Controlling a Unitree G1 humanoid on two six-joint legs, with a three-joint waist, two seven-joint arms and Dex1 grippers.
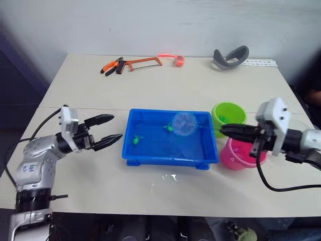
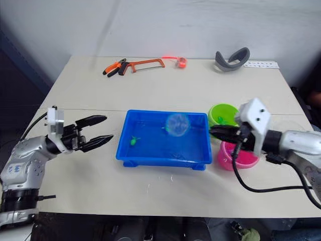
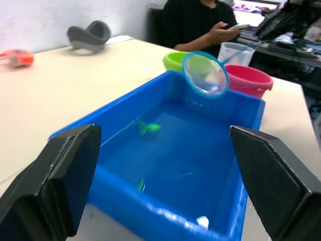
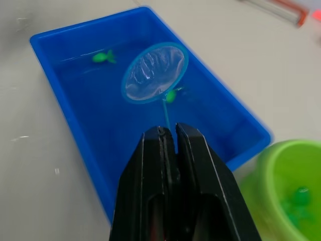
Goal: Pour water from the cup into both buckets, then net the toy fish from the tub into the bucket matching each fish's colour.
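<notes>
So I've got the net [image 4: 154, 73] pinched by its thin handle in my right gripper [image 1: 231, 130], hoop hanging over the right half of the tub [image 1: 150, 156], not dipped in yet. My left gripper [image 1: 110, 129] is spread wide and empty, parked just left of the tub. Pouring looks done, I think: the tub has water, and the cup [image 3: 235, 52] sits beyond the pink bucket [image 1: 235, 156]. At least one green fish [image 4: 297, 200] is already in the green bucket [image 1: 226, 111]. Two green fish [image 1: 136, 140] are left floating, and I can't spot any pink ones there. Pliers [image 1: 111, 66], a hacksaw [image 1: 143, 63] and a grey headband thing [image 1: 230, 57] sit at the far table edge, well out of the way.
</notes>
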